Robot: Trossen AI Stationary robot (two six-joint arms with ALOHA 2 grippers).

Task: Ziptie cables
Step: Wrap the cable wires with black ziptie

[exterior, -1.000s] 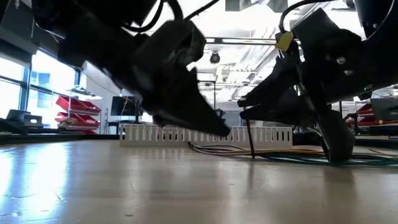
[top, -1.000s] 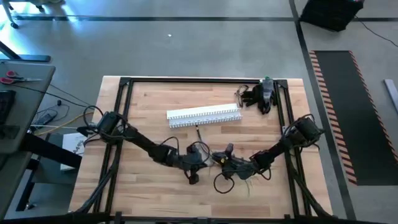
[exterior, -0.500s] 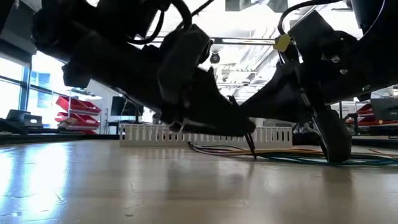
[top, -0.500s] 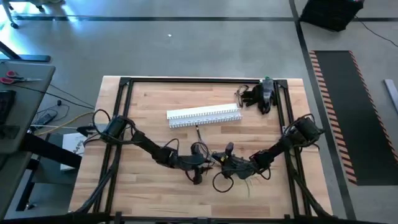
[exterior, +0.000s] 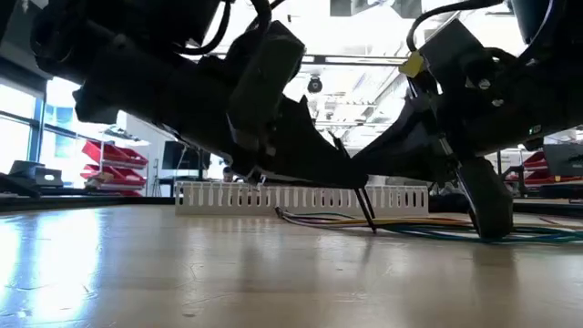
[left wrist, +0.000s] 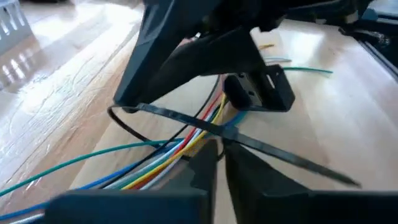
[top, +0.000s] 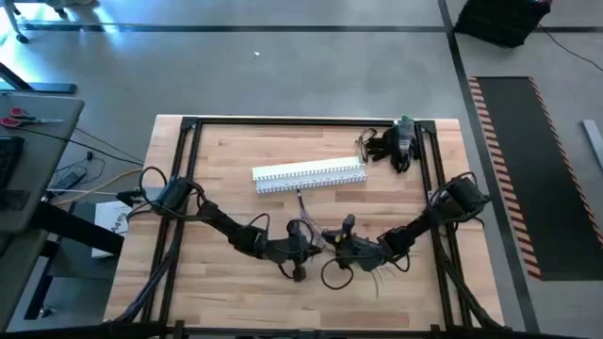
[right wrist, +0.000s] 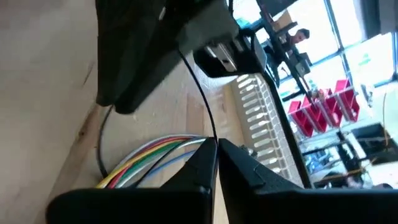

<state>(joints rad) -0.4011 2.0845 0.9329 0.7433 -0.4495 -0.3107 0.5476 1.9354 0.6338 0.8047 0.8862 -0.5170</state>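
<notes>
Down at the near middle of the wooden tabletop (top: 226,160), the two pincers meet tip to tip over the cables (left wrist: 155,155). The left pincer (left wrist: 219,152) has its two dark fingers drawn together, only a thin slit between them, nipping the black zip tie (left wrist: 186,121) where its strap crosses over the bundle of coloured wires. From that crossing the tie runs one way into a loop that curls round and under the wires, and the other way as a loose tail sticking up clear of the wood. The right pincer (right wrist: 216,155) is likewise pressed almost shut, and a thin black strand of the tie rises from between its fingertips; the yellow, red, green, white and blue wires fan out just beside it.

From table height both pincers hang low over the wood, and the tie stands as a thin dark upright line (exterior: 366,210) between them, with the cables (exterior: 401,223) trailing flat across the tabletop to one side.

From above, the left pincer (top: 300,252) and right pincer (top: 332,247) sit close together, with a loop of wire beneath them. Farther back lies the white slotted channel (top: 309,174), almost touching the far end of the bundle, and beyond it in the far right corner a dark tool (top: 394,143).
</notes>
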